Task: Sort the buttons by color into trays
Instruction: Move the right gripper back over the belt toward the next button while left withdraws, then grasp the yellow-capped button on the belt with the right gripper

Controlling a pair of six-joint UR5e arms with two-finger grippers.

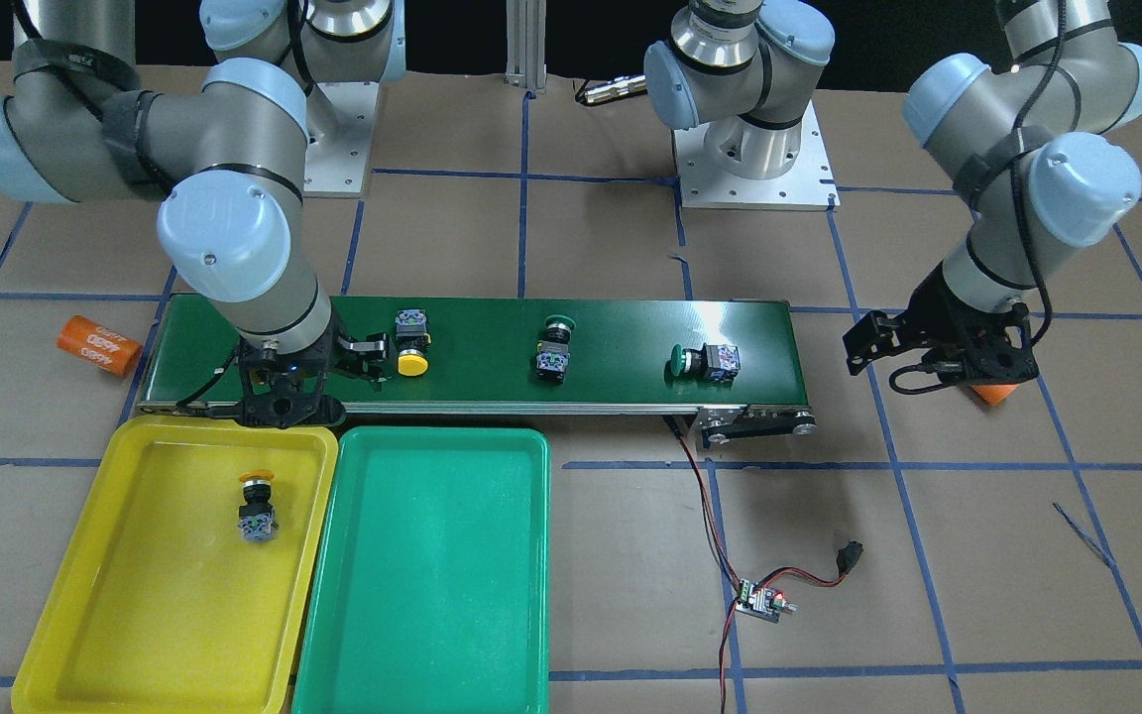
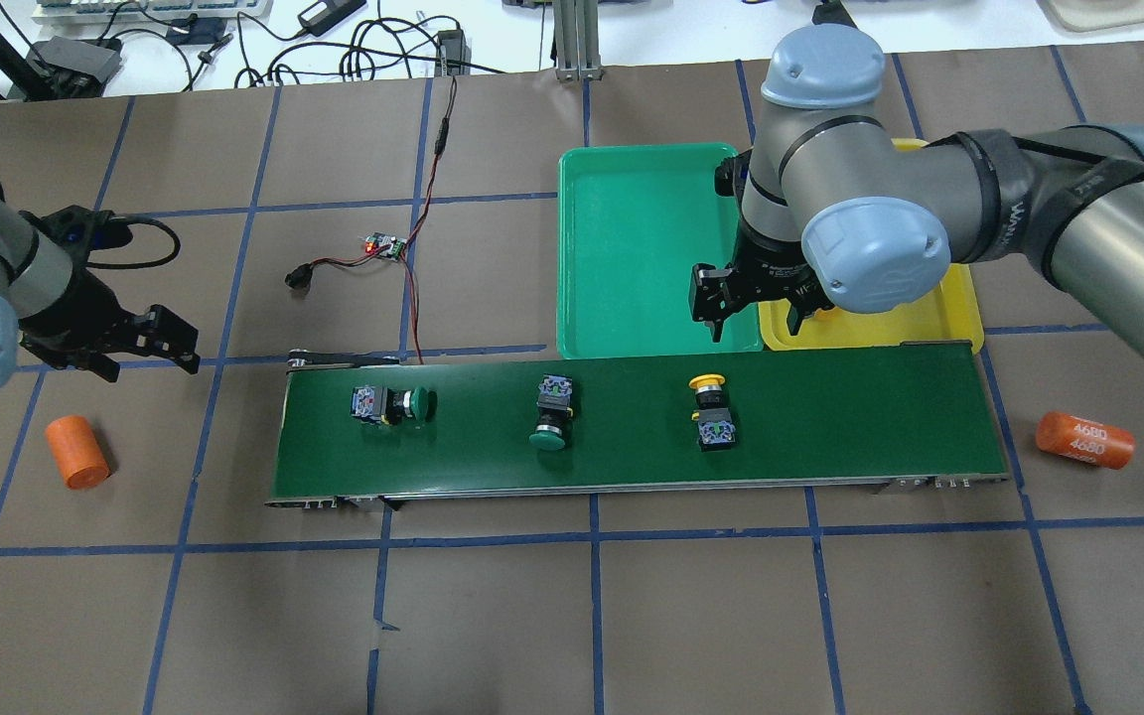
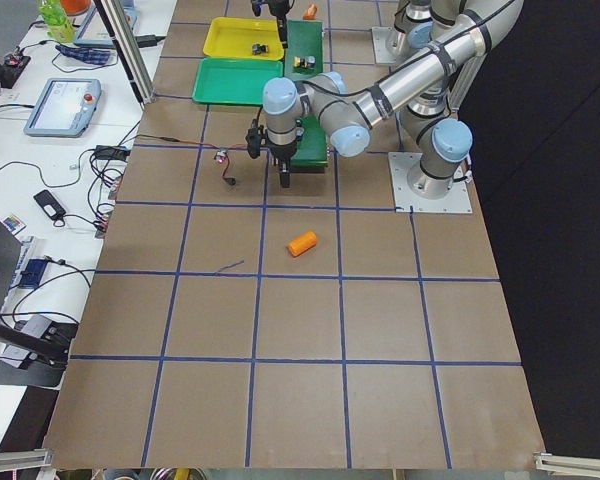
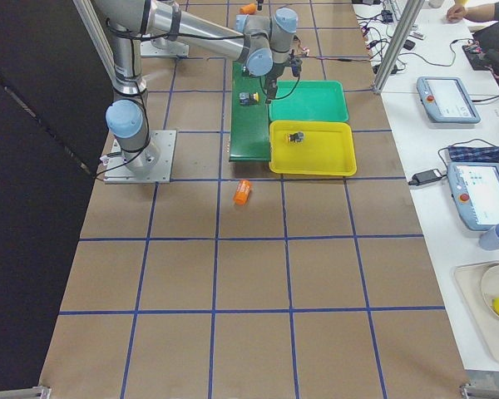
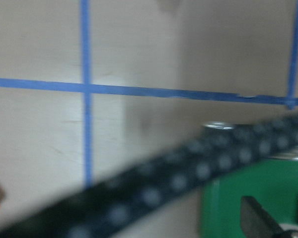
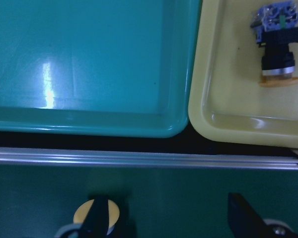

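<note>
The right gripper [image 2: 753, 320] is hovering with its fingers apart over the far edge of the conveyor belt [image 2: 880, 417]. The yellow button [image 2: 710, 409] is lying on its side on the belt, just nearward of the gripper. Its long axis is running across the belt, with the cap pointing toward the green tray [image 1: 65, 615]. The right arm is much the nearer. The left gripper [image 2: 145, 350], fingers also apart, is hanging well left of the belt.
</note>
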